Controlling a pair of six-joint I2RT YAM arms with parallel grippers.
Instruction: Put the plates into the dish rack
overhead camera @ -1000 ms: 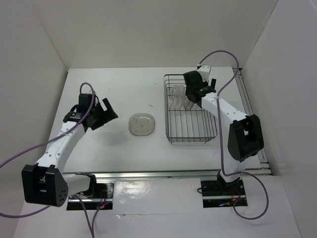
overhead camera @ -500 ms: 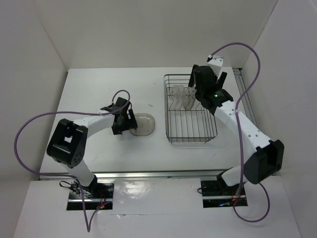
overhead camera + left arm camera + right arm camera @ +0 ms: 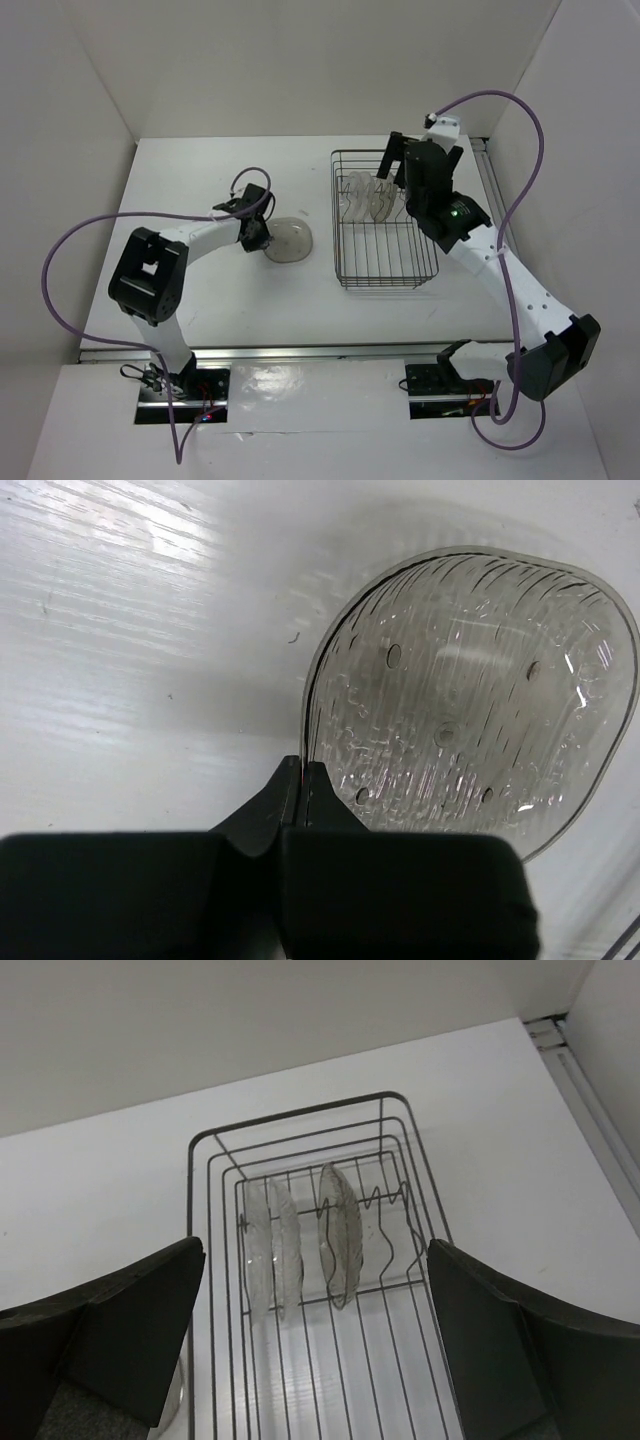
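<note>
A smoky grey plate (image 3: 290, 241) (image 3: 470, 690) lies on the white table left of the dish rack (image 3: 385, 283) (image 3: 290, 1120). My left gripper (image 3: 258, 235) (image 3: 303, 780) is shut on this plate's near-left rim, with the thin edge pinched between the fingertips. In the rack's far end, three plates stand upright between the wire dividers: two clear ones (image 3: 270, 1245) close together and a smoky one (image 3: 340, 1225) to their right. My right gripper (image 3: 422, 160) (image 3: 315, 1250) hangs open above the rack's far right, holding nothing.
The rack's near half holds only bare wires (image 3: 385, 255). White walls enclose the table on three sides. A metal rail (image 3: 505, 215) runs along the right edge. Purple cables loop off both arms.
My left arm swung in to the smoky plate and its jaws closed on the rim. My right arm rose and drew back from the rack, jaws open.
</note>
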